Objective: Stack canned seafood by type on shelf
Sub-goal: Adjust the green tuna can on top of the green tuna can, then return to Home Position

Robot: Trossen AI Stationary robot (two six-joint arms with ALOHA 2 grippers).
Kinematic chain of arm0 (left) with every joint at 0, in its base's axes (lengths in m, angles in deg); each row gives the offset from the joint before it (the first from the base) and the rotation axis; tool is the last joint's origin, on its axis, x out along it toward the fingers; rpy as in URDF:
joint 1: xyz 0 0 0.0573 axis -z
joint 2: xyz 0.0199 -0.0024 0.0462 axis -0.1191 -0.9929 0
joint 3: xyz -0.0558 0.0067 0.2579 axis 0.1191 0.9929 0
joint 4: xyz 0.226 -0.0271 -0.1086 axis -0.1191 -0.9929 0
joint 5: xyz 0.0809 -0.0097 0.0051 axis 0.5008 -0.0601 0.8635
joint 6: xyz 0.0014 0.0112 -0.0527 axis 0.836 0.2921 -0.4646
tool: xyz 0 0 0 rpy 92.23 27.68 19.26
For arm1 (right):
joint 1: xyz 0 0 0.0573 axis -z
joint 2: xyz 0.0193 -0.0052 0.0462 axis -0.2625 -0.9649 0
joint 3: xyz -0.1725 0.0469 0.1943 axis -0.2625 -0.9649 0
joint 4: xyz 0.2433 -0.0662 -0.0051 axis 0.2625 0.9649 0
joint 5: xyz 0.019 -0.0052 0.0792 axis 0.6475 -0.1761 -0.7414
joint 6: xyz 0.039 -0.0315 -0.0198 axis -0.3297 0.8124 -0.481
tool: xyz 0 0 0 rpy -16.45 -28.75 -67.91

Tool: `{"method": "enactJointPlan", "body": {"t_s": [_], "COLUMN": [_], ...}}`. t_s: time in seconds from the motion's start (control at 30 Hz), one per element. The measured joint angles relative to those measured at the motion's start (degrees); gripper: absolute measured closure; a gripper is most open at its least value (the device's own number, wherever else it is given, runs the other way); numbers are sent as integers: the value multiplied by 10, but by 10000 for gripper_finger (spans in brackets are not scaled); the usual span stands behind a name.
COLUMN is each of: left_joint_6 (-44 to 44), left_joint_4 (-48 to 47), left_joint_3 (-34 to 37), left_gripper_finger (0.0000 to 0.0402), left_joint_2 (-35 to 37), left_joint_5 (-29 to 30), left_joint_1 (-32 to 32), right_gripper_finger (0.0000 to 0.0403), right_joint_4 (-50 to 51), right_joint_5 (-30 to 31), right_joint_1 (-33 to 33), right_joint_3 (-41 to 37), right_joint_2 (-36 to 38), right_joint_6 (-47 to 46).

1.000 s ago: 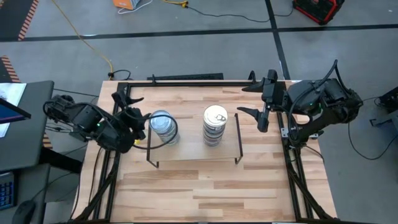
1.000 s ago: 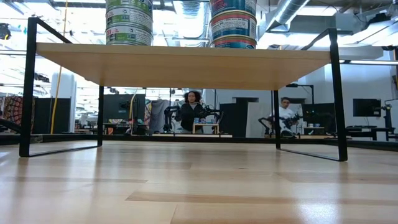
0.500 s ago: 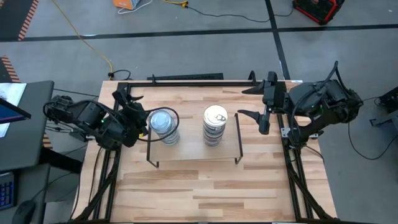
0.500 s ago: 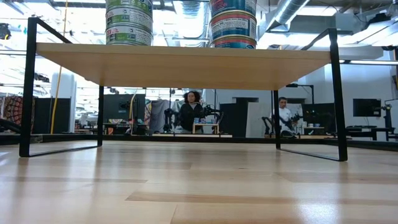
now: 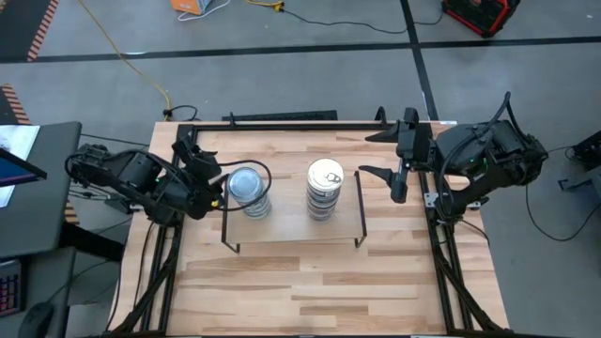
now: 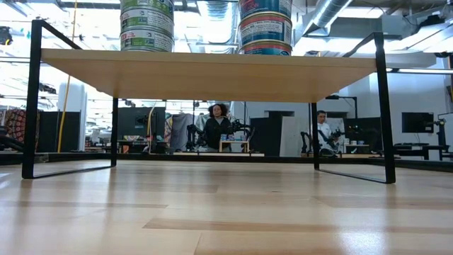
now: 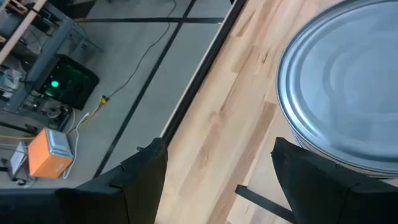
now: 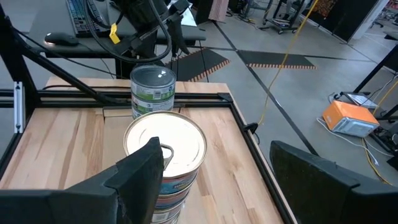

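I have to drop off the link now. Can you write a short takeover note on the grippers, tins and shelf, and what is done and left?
Left gripper: open, empty, beside the blue-grey-lidded stack.
Right gripper: open, empty, off the shelf's right end.
Both stacks stand on the shelf; the pull-tab stack is to the right of the blue-grey one.
Done: tins stacked by type, none seen loose on the table.
Left: apparently only parking both arms.

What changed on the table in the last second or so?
The left gripper, open and empty, stayed beside the blue-grey-lidded stack of tins. Both stacks, that one and the silver-lidded one, stayed on the shelf, and the open right gripper held its place.
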Motion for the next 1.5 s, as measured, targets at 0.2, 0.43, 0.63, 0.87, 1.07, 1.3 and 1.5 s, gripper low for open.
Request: {"method": "enactJointPlan", "body": {"t_s": [0.2,0.43,0.63,0.87,1.07,1.3,1.5], "left_joint_6": [3,18,40,69,42,-46,-21], "left_joint_4": [0,0,0,14,15,53,139], "left_joint_3": [0,0,-10,-22,-9,69,178], "left_gripper_finger": [123,123,123,123,123,123,123], "left_joint_2": [0,0,5,29,78,153,192], "left_joint_5": [6,19,49,52,52,24,25], "left_joint_1": [0,0,3,53,138,224,253], "right_gripper_finger": [79,79,79,81,82,82,82], "right_joint_4": [0,11,55,16,-74,-155,-218], "right_joint_5": [0,0,4,68,73,73,71], "right_joint_1": [0,0,-3,-42,-62,-75,-75], "right_joint_3": [0,0,-2,-129,-265,-390,-480], "right_joint_2": [0,1,6,71,171,267,315], "right_joint_6": [0,0,-35,-60,-74,-92,-91]}}
